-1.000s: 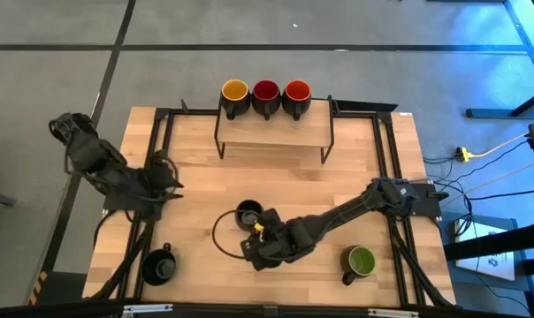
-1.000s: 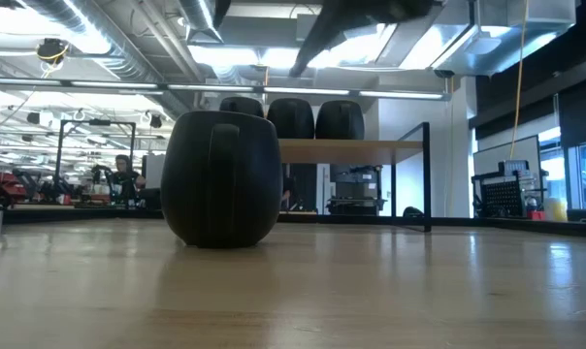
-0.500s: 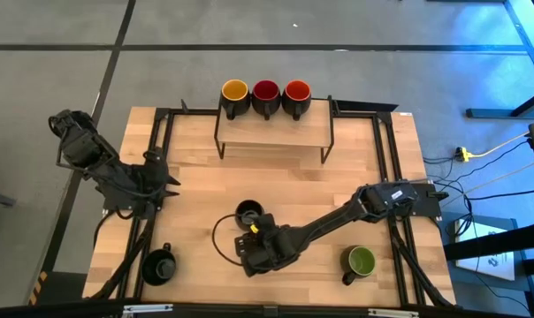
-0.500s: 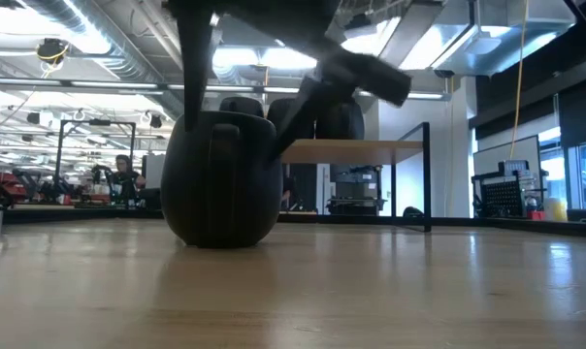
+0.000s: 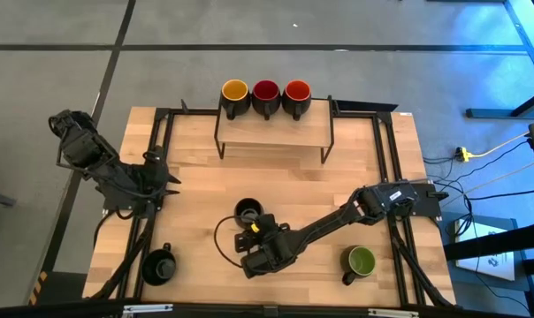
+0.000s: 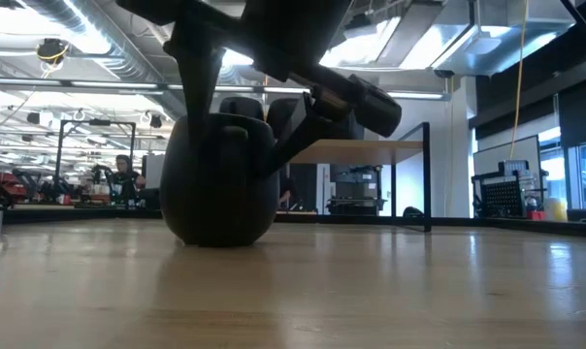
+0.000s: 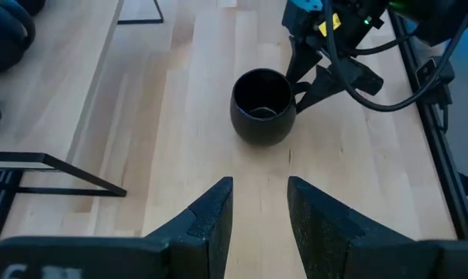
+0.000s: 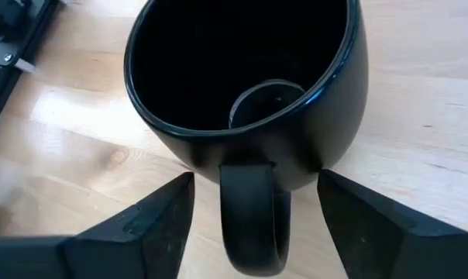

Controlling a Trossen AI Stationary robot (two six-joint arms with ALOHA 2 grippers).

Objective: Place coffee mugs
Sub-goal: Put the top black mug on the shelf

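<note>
The wooden table (image 5: 355, 168) fills the middle and lower part of the high view, with a black metal frame (image 5: 386, 141) running along its edges. At twelve o'clock stands the wooden shelf (image 5: 274, 131) on thin black legs, and on its far edge sit three coffee mugs in a row, touching or nearly so: the yellow-inside mug (image 5: 235, 94), the red-inside mug (image 5: 265, 93) and the orange-red-inside mug (image 5: 297, 92).

The right arm reaches in from three o'clock toward the table's centre, low over the wood. Its right gripper (image 8: 253, 225) sits at the black mug (image 5: 247, 213), which stands upright just toward six o'clock of centre. The fingers (image 8: 141, 225) are spread wide on either side of the mug's handle (image 8: 253, 213), which lies between them with clear gaps on both sides; they hold nothing. The right gripper's thin dark cable loops above the table at about nine o'clock of this mug.

The left arm waits at nine o'clock over the frame rail, its left gripper (image 7: 257, 213) parted, empty, and pointed at the black mug across bare wood.

The green-inside mug (image 5: 361, 261) stands at about five o'clock, just beside the right arm's forearm. A second black-inside mug (image 5: 160, 265) stands at seven o'clock, well apart from the others.
</note>
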